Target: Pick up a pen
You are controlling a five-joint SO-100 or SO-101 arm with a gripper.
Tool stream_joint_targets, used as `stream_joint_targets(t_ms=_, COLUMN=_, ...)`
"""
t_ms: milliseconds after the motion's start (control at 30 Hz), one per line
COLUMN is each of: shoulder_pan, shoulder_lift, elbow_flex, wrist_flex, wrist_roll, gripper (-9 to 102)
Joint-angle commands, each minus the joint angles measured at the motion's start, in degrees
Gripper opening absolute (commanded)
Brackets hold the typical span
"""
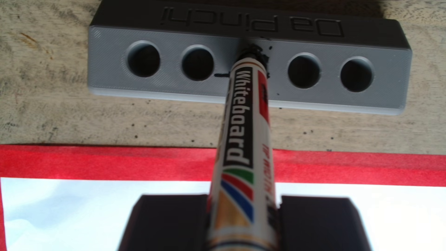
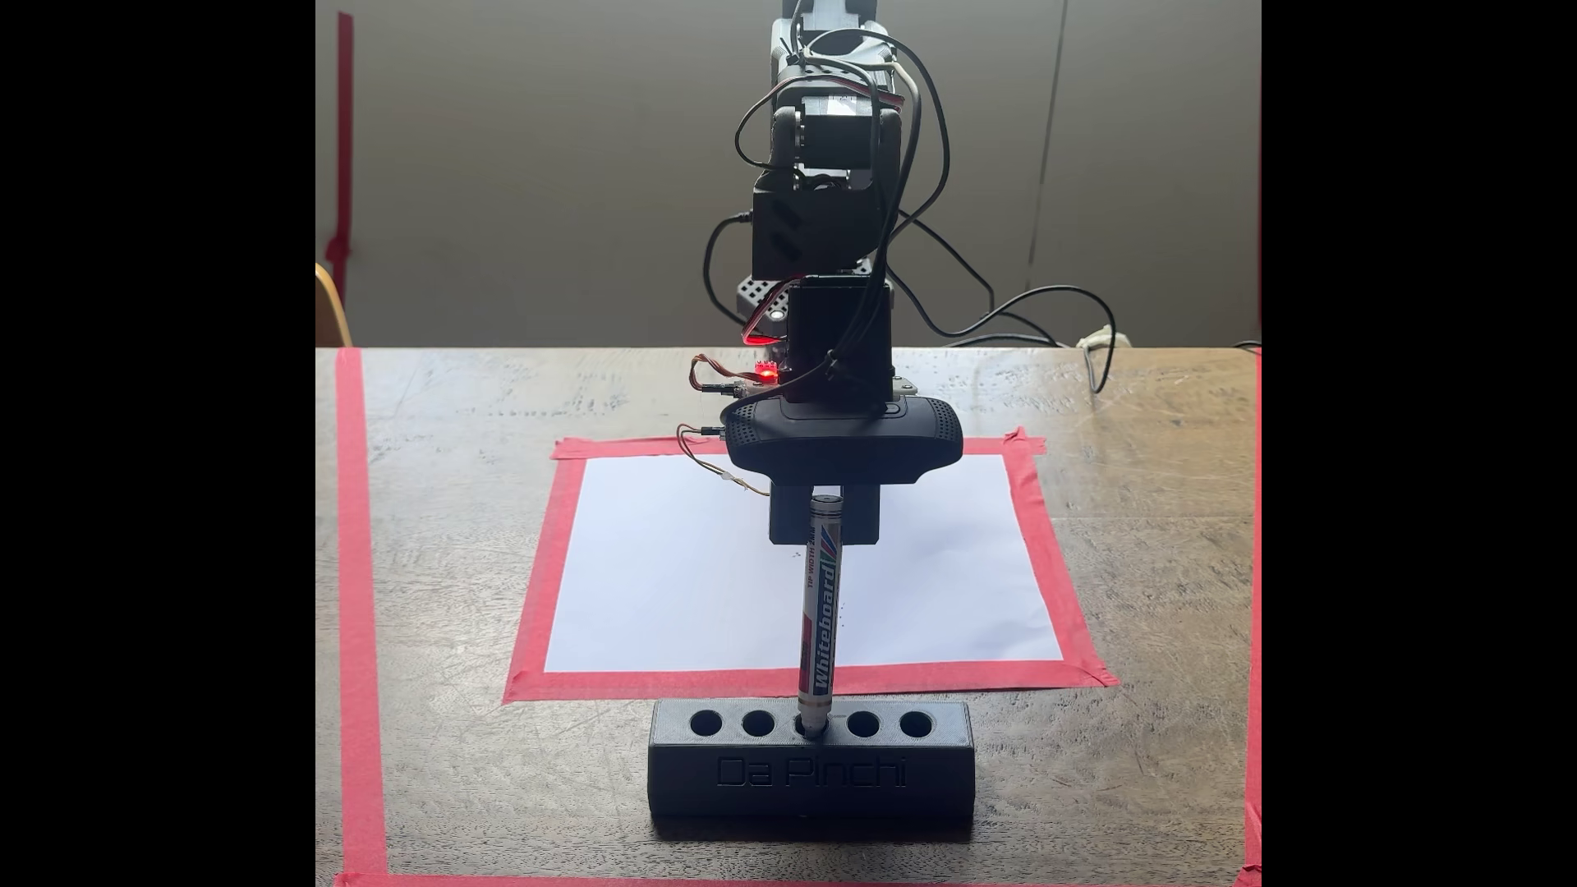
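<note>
The pen is a white marker with "Whiteboard" printed along it and red, blue and green stripes. It stands tip-down in the middle hole of a grey block-shaped holder marked "Da Pinchi". In the fixed view the pen leans slightly as it rises from the holder. My gripper has its two black fingers pressed against either side of the pen's upper barrel. In the fixed view the gripper hangs over the holder's far side. The hole hides the pen's tip.
Two empty holes lie on each side of the pen in the holder. Behind the holder a white sheet is taped down with red tape. A wider red tape border frames the wooden table. Cables trail at the back right.
</note>
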Motion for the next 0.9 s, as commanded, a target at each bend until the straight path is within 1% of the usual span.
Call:
stream_joint_targets(t_ms=0, shoulder_pan=-0.5, shoulder_lift=2.0, elbow_flex=-0.9, wrist_flex=-1.8, wrist_roll=-0.2, gripper=16)
stream_joint_targets(t_ms=167, shoulder_pan=-0.5, shoulder_lift=1.9, elbow_flex=-1.0, wrist_flex=-1.8, wrist_roll=0.6, gripper=-1)
stream_joint_targets(t_ms=533, shoulder_pan=-0.1, shoulder_lift=2.5, elbow_flex=-1.7, wrist_flex=-1.7, wrist_roll=0.1, gripper=-1)
stream_joint_targets(t_ms=767, shoulder_pan=0.2, shoulder_lift=7.9, elbow_flex=-2.1, wrist_flex=-0.7, wrist_roll=-0.1, gripper=-1)
stream_joint_targets(t_ms=867, shoulder_pan=0.3, shoulder_lift=10.3, elbow_flex=-2.3, wrist_flex=1.4, wrist_roll=-0.2, gripper=-1)
